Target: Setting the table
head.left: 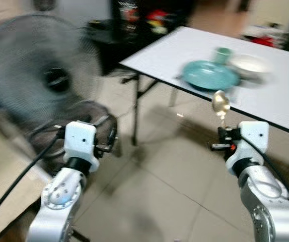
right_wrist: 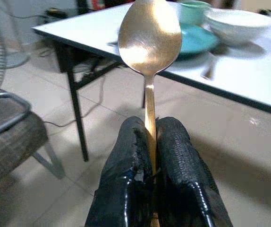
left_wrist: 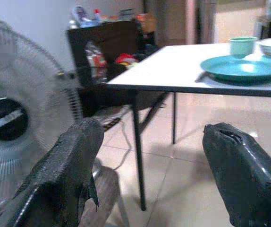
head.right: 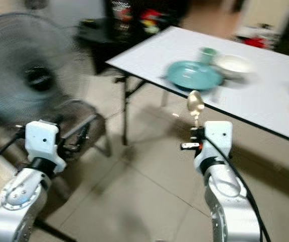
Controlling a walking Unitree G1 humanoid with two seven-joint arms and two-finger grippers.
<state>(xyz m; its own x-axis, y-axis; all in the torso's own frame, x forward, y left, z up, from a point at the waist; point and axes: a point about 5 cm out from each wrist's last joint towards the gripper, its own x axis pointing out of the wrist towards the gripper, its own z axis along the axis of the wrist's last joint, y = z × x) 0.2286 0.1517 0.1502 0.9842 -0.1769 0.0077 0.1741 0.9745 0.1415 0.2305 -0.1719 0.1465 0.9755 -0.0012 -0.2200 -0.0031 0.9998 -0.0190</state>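
The gold-coloured metal spoon [right_wrist: 149, 35] stands upright with its bowl on top, its thin handle clamped between the two black fingers [right_wrist: 126, 175] of the right claw [head.left: 221, 132], in the air over the floor and just before the near edge of the white rectangular surface with a black rim and black legs [head.left: 265, 96]. On this surface, close to that edge, I count one round teal plate [head.left: 210, 74], one small teal cup [head.left: 223, 54] behind it and one white bowl [head.left: 249, 64] beside the cup. The left claw [left_wrist: 149, 175] is held up with its fingers wide apart and nothing between them. A large round standing fan [head.left: 39, 65] and a grey chair with metal frame [right_wrist: 8, 132] stand on the robot's left. Between them and the surface the pale tiled floor [head.left: 159, 186] is open.
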